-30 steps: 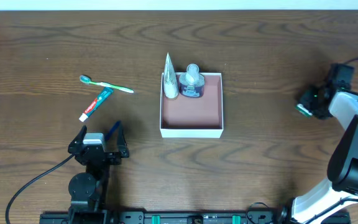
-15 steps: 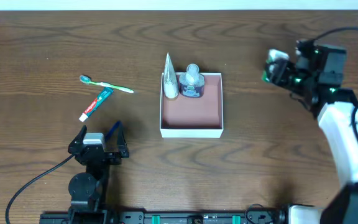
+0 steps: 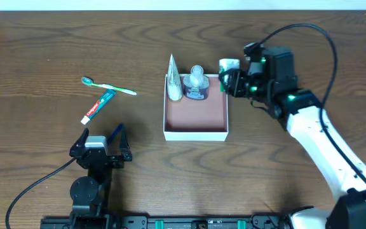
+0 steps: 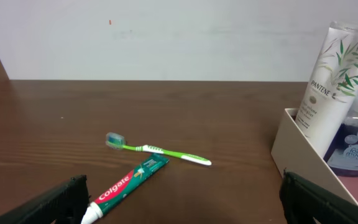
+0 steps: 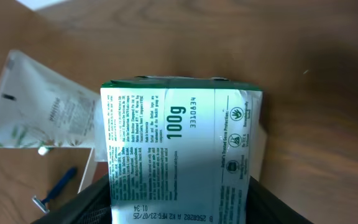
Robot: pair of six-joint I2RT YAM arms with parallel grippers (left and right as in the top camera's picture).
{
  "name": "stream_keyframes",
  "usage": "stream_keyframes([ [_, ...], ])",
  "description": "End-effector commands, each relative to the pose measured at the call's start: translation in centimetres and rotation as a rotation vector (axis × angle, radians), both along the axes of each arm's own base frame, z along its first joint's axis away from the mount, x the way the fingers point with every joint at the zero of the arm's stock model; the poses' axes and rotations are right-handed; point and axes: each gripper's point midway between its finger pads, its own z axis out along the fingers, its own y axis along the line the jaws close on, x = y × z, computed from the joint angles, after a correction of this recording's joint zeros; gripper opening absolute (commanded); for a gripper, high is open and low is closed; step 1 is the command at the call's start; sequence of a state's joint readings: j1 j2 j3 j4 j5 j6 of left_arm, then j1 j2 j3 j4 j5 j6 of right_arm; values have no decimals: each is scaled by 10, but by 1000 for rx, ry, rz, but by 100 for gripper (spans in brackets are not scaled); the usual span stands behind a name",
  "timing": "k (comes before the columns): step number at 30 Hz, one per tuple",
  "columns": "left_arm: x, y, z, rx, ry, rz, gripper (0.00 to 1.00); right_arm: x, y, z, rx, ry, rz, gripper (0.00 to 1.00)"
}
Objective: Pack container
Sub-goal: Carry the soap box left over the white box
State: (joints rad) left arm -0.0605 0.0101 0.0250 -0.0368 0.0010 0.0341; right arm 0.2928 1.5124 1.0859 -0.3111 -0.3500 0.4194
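The container (image 3: 196,134) is a square white-walled box with a pinkish floor at mid table. A white tube (image 3: 173,79) and a blue bottle (image 3: 196,83) stand in its far-left part. My right gripper (image 3: 229,75) hovers at the container's far-right corner, shut on a green and white box (image 3: 228,65). In the right wrist view that box (image 5: 179,149) fills the gap between the jaws. My left gripper (image 3: 100,137) rests open at the front left, its wrist view showing the toothpaste (image 4: 129,183) and green toothbrush (image 4: 160,149) ahead of it.
A green toothbrush (image 3: 110,86) and a toothpaste tube (image 3: 98,106) lie left of the container. A blue razor (image 3: 115,133) lies next to my left gripper. The left wrist view shows the container wall (image 4: 303,155) at its right.
My right arm has swung in from the far right of the table to the container's far-right corner, carrying the box. The left arm has not moved.
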Motion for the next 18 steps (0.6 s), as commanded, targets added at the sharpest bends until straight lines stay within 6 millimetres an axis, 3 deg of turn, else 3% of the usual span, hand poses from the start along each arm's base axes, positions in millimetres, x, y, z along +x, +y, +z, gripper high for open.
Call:
stream_keyframes([
  [1,-1,3,-18,18,52,12,98,3,10,-4,16,27,-32,55],
  [18,-1,3,-18,18,53,12,98,4,27,-49,1,152,-114,54],
])
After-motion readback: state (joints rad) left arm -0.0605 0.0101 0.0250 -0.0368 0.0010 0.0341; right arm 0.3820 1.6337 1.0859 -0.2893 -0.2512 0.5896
